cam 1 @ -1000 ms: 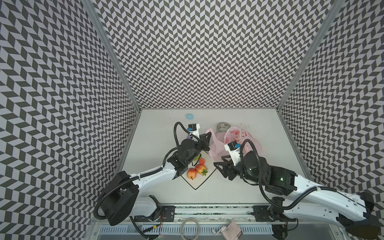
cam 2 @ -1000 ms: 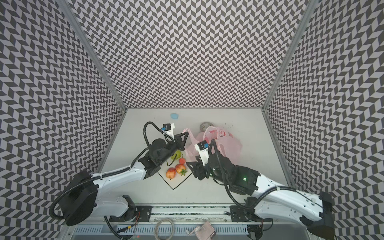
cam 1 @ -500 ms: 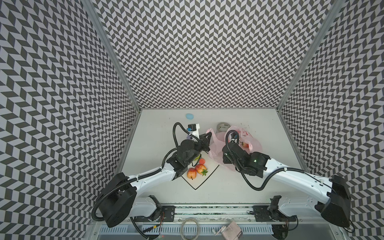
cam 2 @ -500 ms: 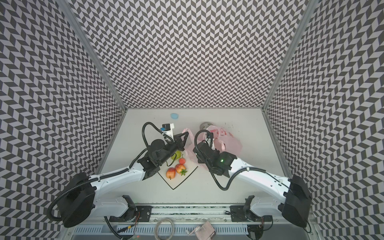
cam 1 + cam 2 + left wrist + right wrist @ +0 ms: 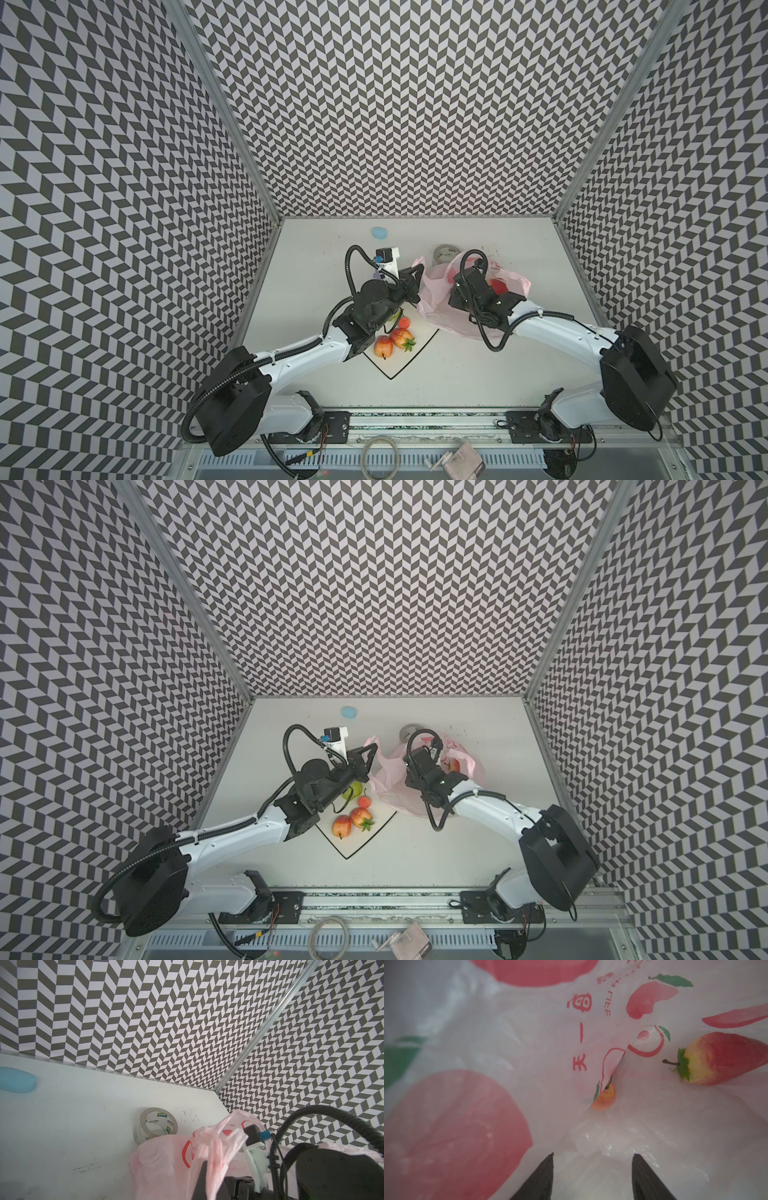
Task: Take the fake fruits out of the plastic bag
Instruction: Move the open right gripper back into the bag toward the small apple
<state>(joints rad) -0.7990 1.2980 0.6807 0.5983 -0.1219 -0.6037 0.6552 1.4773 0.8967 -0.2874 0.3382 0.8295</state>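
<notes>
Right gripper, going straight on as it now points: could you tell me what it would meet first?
Probably a crumpled fold of the plastic bag just ahead of the right gripper; beyond it the small orange fruit, depth unclear.

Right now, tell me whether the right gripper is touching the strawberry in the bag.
Apart: the right wrist view shows bare plastic bag between the open right gripper and the strawberry.

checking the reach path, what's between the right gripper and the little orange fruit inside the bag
Only crinkled plastic of the bag, in the right wrist view: the open right gripper faces the orange fruit, half tucked behind a fold.
</notes>
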